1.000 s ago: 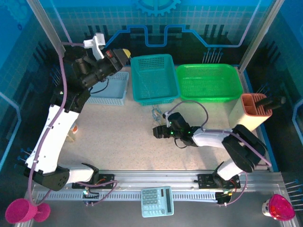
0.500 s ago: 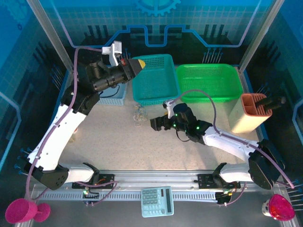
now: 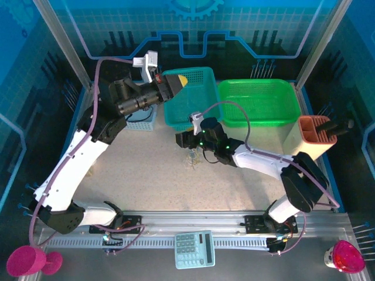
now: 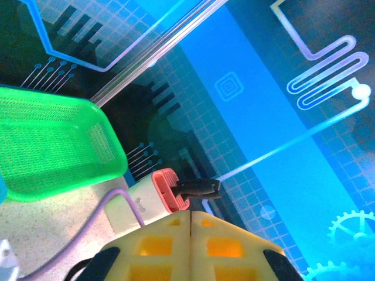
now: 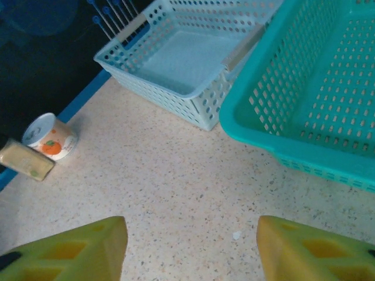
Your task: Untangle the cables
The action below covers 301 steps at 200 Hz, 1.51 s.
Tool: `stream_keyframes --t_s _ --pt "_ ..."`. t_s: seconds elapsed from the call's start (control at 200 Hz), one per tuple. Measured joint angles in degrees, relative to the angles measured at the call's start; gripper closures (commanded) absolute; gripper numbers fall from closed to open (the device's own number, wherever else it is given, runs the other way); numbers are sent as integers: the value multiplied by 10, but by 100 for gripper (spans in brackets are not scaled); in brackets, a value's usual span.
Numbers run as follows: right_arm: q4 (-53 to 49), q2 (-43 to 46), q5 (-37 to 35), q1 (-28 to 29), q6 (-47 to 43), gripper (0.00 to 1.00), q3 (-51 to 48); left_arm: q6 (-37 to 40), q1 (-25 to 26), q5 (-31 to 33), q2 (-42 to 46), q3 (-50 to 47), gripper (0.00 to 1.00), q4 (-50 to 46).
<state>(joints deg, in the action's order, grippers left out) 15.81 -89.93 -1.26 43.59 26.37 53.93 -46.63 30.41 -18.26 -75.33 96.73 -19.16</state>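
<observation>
Yellow plastic on both pairs of fingers, so they're easy to track here. The left fingers (image 4: 158, 249) are pressed flat together, no gap at all, and I can't see anything pinched in them. They're on the move up high over the teal basket (image 3: 187, 71), pointing off toward the green basket (image 4: 114, 146). My guess is that arm is just keeping out of the way so the other one has room. The right fingers (image 5: 76, 246) are the ones doing the job: spread well apart, holding nothing, and aimed down at the speckled desk (image 5: 176, 187) just short of the teal basket, with the pale blue basket (image 5: 176, 99) further out past the tips. That wide-apart stance reads to me like a setup for a grab, not a grip already made. The cables (image 3: 191, 158) sit as a small pale clump on the desk, too thin and bunched to tell the strands apart from above. Relative to the right fingers, in the overhead view the clump is just beside them and a bit back from the tips, toward the wrist side, not in the gap. The wrist view backs that up, since between the two tips there's bare desk and one tiny white fleck. I'd say they need to pull back or drop over the clump before closing, otherwise they'll just pinch air.
</observation>
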Motion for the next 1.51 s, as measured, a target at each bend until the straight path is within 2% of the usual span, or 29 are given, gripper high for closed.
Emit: stream_keyframes --t_s 0.065,0.425,0.495,0.67,0.915,1.141,1.216,1.386,1.506 --pt "23 -10 -2 -1 7 58 -12 0 1 5 -2 10 100 0" --pt "115 -11 -21 -5 44 62 -156 18 2 38 -36 114 100 -33" --pt "125 -11 -29 -5 52 62 -176 28 2 45 -46 142 100 -43" --pt "135 -12 -37 -5 64 54 -200 46 -3 59 -57 190 100 -57" --pt "146 -13 -54 -5 67 57 -215 63 -38 73 -66 226 100 -78" --pt "153 -30 -61 -6 76 57 -243 63 -73 78 -96 307 100 -90" --pt "154 -33 -63 -7 81 61 -250 63 -78 80 -105 334 100 -89" --pt "156 -35 -65 -7 87 100 -260 63 -84 80 -117 371 100 -89" --pt "156 -35 -67 -10 88 100 -262 63 -90 80 -121 374 100 -89"
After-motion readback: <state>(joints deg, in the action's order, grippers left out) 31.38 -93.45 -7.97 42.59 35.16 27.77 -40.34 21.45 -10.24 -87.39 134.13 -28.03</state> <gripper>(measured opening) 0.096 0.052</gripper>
